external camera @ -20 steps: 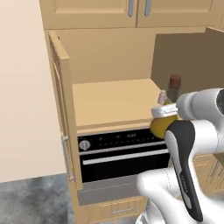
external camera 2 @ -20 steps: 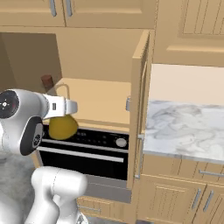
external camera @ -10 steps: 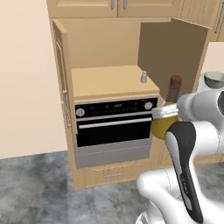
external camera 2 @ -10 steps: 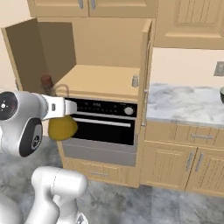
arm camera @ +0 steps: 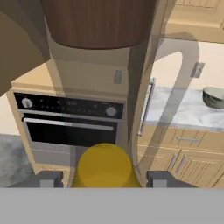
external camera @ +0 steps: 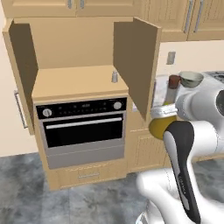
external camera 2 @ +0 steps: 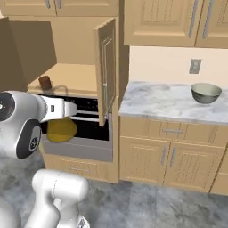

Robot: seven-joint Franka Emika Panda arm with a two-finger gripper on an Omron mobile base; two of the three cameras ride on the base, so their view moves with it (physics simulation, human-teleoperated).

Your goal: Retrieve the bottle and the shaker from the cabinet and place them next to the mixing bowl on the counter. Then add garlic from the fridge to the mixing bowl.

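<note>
One Item Out, One Still to Go

One of the two cabinet items, the bottle (external camera: 162,124), was in the tool (arm camera: 104,180), whose fingers (arm camera: 49,179) sat against either side of its yellow body in the hand view, stopper uppermost. The shaker (external camera: 114,77) stood on the cabinet (external camera: 78,83) shelf, at about ten o'clock from the bottle in the left base view. The mixing bowl (external camera 2: 206,92) waited on the bench (external camera 2: 164,103), at roughly two o'clock from the bottle in the right base view. Judging by this, the carry step was in hand. The next move called for bringing the bottle past the open door, lowering it upright beside the bowl without knocking it, then releasing.
</note>
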